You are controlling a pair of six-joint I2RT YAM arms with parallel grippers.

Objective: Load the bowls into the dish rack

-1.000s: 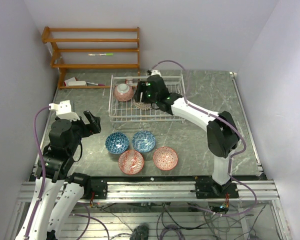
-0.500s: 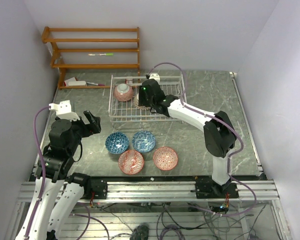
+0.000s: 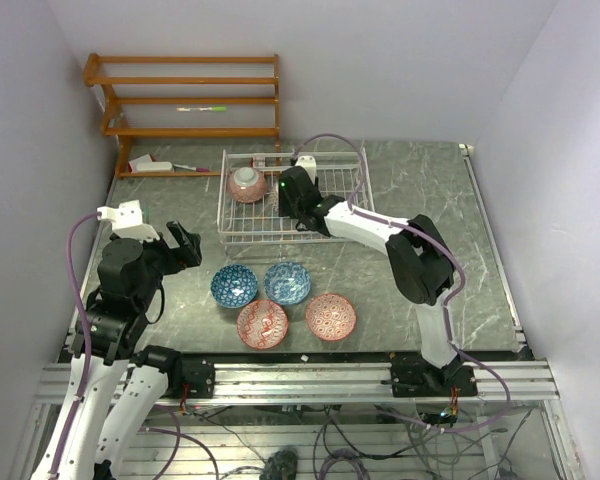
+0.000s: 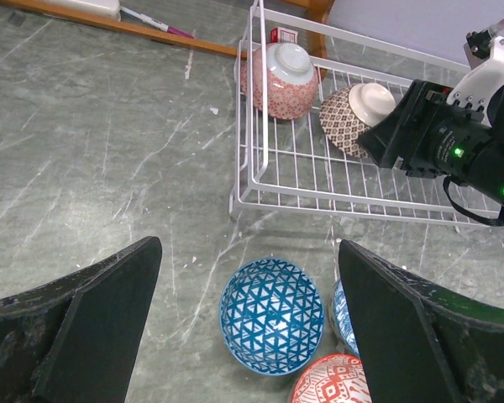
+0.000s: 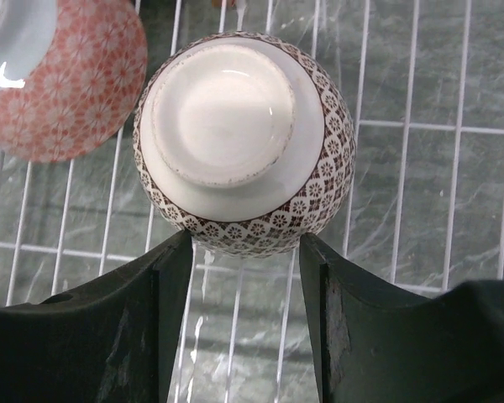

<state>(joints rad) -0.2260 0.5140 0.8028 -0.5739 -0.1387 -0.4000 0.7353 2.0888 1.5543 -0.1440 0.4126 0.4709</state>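
You have black-and-white patterned ceramic bowl point(image 5: 235, 143) tipped on edge in white wire dish rack point(image 3: 280, 238), mid far edge of tabletop point(image 3: 430, 200), just beside pink-flowered ceramic bowl point(image 5: 59, 84); your right claw point(image 5: 245, 245), part open, has its fingertips at its near edge; left claw point(image 4: 250, 252) gapes empty. Judge it stiff, slick, chippable: grip across rim, gentle squeeze, soft release.

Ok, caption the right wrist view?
Right end effector flanking the tilted black-and-white bowl in the dish rack, red bowl alongside.
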